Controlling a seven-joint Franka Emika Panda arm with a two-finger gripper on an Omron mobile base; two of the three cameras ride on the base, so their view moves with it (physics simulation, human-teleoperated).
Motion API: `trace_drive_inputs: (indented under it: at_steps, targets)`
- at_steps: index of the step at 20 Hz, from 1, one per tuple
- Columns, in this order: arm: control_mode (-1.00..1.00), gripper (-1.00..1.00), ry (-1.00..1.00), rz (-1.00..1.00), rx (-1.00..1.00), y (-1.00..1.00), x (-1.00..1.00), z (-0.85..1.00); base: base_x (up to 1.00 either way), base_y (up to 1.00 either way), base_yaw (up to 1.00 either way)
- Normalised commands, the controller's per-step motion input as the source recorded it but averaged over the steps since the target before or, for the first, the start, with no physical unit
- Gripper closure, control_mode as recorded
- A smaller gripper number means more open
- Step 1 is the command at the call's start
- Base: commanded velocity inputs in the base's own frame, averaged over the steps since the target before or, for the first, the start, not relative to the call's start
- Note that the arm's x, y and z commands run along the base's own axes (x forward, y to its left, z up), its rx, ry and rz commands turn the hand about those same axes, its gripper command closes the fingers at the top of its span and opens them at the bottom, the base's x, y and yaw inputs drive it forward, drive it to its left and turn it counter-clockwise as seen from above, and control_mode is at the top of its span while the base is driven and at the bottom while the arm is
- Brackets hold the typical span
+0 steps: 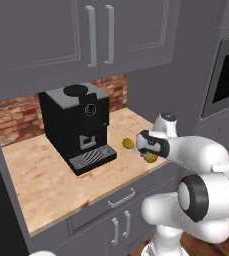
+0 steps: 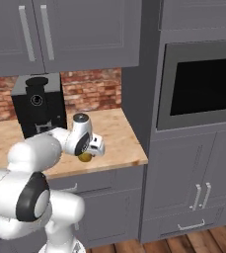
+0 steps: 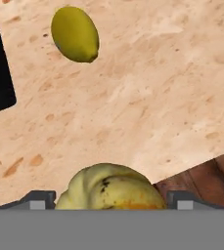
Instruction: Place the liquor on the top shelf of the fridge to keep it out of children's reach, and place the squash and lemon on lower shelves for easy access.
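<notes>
Hand view: lemon (image 3: 75, 33) tilted, tip lower-right

A yellow lemon (image 3: 75, 33) and a pale yellow squash (image 3: 111, 188), blotched orange and brown, are seen on a speckled tan counter (image 3: 147, 93). The coffee machine (image 1: 78, 127) is black, the wall (image 1: 13, 117) red brick.

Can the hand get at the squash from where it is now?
Probably yes. The hand hangs open right over the squash, one fingertip on either side, nothing between. The lemon lies apart on the counter.
</notes>
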Motion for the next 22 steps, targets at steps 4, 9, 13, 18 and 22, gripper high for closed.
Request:
trace_drive_inputs:
  at_steps: [4,9,13,18,22]
  targets:
    - [-1.0,1.0,-0.3,0.02,0.0,-0.17,-0.72,1.0,0.0,0.0,0.0]
    - [-1.0,1.0,-0.26,0.01,0.0,-0.16,-0.73,1.0,0.0,0.0,0.0]
    - [-1.0,1.0,-0.24,0.0,0.0,0.0,-0.61,1.0,0.0,0.0,0.0]
    - [-1.0,1.0,-0.21,0.01,-0.02,0.0,-0.49,1.0,0.0,0.0,0.0]
    - [-1.0,1.0,-0.14,0.0,-0.03,0.0,-0.34,0.98,0.0,0.0,0.0]
